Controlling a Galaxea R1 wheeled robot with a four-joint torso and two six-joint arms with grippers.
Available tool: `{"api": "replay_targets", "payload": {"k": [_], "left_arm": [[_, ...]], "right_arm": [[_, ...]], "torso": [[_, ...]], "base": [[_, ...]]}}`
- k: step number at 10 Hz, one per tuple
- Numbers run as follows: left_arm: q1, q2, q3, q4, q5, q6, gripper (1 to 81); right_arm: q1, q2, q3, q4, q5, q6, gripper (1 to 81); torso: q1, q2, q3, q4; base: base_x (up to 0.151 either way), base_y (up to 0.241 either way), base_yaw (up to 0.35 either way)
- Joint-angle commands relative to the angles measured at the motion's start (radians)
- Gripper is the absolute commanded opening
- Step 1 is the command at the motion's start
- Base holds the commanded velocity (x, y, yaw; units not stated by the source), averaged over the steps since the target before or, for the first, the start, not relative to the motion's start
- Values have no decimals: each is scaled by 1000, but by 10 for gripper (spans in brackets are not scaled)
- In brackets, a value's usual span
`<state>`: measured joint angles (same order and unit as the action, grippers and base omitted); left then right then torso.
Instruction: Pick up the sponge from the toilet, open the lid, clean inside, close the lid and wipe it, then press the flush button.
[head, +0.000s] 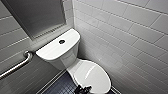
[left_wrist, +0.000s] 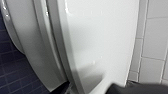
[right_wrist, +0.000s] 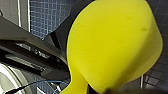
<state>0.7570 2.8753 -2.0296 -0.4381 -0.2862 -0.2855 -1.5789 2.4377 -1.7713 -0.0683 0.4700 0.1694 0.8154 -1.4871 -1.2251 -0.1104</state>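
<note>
Yellow sponge (right_wrist: 112, 45), white toilet (head: 57, 48), seemingly dark-blue gridded floor (head: 61, 86).

My left gripper (head: 83, 89) pokes in at the near edge of the head view, held low and reaching toward the far side, its two dark fingers (left_wrist: 62, 88) spread (wide apart, as far as I can make out from the wrist camera). My right gripper (right_wrist: 110, 92) is clamped on the sponge (right_wrist: 112, 45), carrying it clear in the air, with that wrist tilted so its camera looks downward past the load.
</note>
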Motion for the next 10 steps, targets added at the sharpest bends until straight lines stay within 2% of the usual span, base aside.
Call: {"api": "replay_targets", "payload": {"k": [1, 4, 6, 8, 10], "left_arm": [[-89, 27, 5, 22, -2, 6, 811], [-84, 85, -89, 48, 9, 6, 811], [-72, 104, -90, 102, 10, 6, 811], [-66, 60, -26, 105, -2, -26, 811], [-72, 7, 49, 110, -54, -58, 811]], "right_arm": [[-25, -35, 26, -16, -62, 2, 10], [-28, -32, 21, -16, -60, 2, 10], [-31, -33, 21, -16, -48, 2, 10], [-30, -35, 24, -16, -47, 2, 10], [-25, -32, 26, -16, -48, 1, 10]], "torso": [[0, 0, 0, 0], [0, 0, 0, 0], [0, 0, 0, 0], [0, 0, 0, 0], [0, 0, 0, 0]], "base": [[0, 0, 0], [0, 0, 0], [0, 0, 0], [0, 0, 0], [0, 0, 0]]}}
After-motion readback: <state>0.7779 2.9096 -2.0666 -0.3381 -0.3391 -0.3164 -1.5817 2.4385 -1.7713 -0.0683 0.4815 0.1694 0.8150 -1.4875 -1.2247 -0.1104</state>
